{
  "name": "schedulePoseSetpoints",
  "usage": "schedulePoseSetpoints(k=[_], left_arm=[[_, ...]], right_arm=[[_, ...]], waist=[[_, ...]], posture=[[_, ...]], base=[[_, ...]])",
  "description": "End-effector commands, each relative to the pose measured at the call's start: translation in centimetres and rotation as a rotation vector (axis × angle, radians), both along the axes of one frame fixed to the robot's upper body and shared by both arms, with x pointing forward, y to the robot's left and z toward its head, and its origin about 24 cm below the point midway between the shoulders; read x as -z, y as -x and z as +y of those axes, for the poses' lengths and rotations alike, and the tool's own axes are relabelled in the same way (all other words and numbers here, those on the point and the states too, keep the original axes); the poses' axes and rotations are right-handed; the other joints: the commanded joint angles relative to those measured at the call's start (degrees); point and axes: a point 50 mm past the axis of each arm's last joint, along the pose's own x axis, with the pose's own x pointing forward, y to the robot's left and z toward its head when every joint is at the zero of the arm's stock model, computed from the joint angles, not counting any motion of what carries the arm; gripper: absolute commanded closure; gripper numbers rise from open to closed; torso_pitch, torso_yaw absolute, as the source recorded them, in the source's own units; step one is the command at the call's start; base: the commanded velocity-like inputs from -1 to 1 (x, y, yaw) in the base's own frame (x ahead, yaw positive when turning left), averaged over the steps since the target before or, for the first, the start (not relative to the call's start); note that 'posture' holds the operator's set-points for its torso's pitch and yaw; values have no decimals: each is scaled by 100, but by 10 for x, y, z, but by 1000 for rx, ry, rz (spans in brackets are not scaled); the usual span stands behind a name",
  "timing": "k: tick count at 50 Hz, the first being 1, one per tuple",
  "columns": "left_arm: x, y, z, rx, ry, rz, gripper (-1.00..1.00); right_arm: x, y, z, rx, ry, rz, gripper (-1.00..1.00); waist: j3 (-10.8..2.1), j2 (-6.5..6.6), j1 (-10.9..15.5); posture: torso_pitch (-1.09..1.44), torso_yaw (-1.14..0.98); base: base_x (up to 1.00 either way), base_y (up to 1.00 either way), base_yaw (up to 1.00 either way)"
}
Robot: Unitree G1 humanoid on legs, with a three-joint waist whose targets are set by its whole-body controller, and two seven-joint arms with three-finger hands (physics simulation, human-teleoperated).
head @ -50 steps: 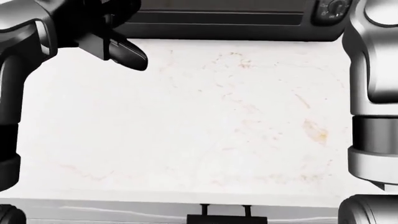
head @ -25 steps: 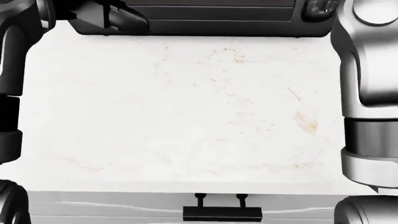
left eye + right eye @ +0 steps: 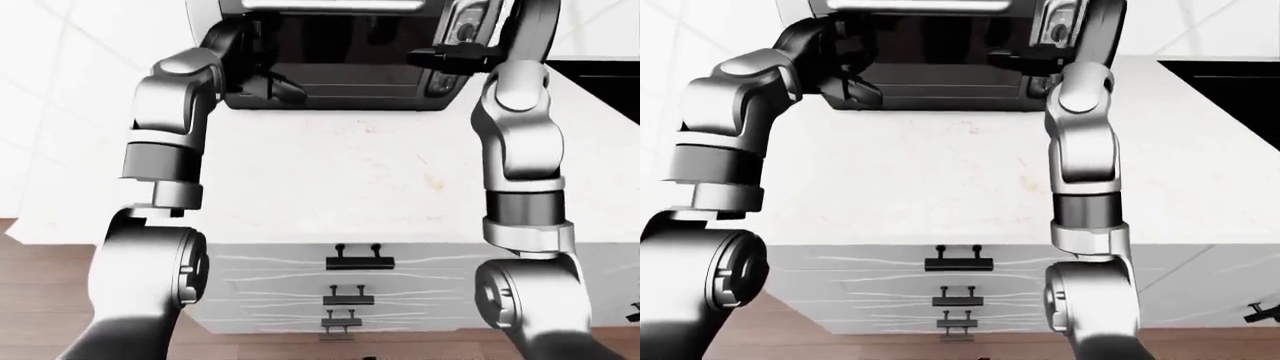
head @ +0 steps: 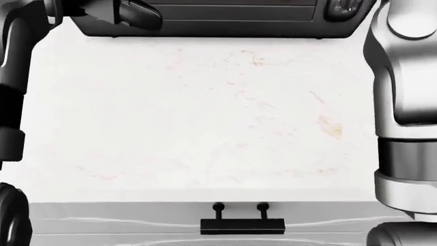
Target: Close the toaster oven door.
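The toaster oven (image 3: 340,94) stands at the top of the white counter (image 4: 205,118). Its dark glass door (image 3: 350,45) stands upright or nearly so, with the silver handle bar (image 3: 330,5) at the top edge; I cannot tell if it is fully shut. My left hand (image 3: 268,86) rests with open dark fingers against the door's lower left corner, and also shows in the head view (image 4: 129,13). My right hand (image 3: 450,56) reaches across the oven's right side by the knob panel (image 4: 345,6), fingers spread and holding nothing.
Below the counter edge is a stack of drawers with black handles (image 3: 358,262). A black surface (image 3: 1230,75) is set into the counter at the right. Wooden floor (image 3: 40,300) shows at the lower left. White wall lies behind the oven.
The whole head view has shifted: the oven slid toward the top edge and the drawer handle came further into view. My left hand moved up against the oven's front.
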Motion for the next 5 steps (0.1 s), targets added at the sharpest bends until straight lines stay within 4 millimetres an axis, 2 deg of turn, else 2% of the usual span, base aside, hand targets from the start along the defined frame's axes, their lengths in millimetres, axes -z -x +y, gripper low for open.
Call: schedulePoseSetpoints(k=[1, 5], left_arm=[[-71, 19, 9, -70, 17, -329, -100], [-73, 18, 8, -66, 17, -329, -100]], right_arm=[[-21, 8, 2, -2, 14, -93, -100], [-21, 8, 2, -1, 14, -93, -100]], waist=[[-286, 3, 30], [-283, 8, 24]], posture=[[0, 0], [0, 0]], base=[[0, 0, 0], [0, 0, 0]])
